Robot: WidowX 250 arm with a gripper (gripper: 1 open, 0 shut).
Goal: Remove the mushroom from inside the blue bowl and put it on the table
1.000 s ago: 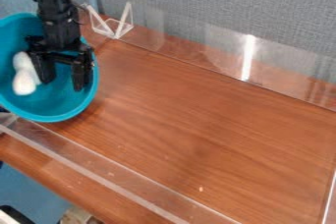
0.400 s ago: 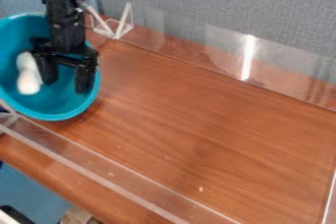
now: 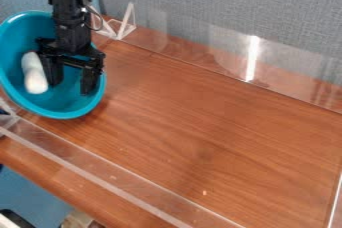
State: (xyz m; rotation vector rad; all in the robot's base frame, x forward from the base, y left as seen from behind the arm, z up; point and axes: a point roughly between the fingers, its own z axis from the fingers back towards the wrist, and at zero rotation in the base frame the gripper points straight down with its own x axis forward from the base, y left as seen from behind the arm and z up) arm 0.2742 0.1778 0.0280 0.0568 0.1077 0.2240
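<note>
The blue bowl (image 3: 60,107) sits at the far left of the table (image 3: 214,122). Inside it, against the left wall, lies the mushroom (image 3: 34,72); its cream-white stem shows and the cap is hard to make out. My gripper (image 3: 70,84) points straight down into the bowl, just right of the mushroom. Its black fingers (image 3: 90,77) are spread wide and nothing is between them. The left finger stands close beside the mushroom; contact cannot be told.
A small white wire stand (image 3: 120,22) sits behind the bowl by the grey back wall. Clear acrylic edging (image 3: 241,52) runs along the table's back and front edges. Bare wood-grain surface stretches to the right of the bowl.
The bowl and the mushroom in it have shifted slightly to the right. The gripper stays open and has also shifted slightly to the right.
</note>
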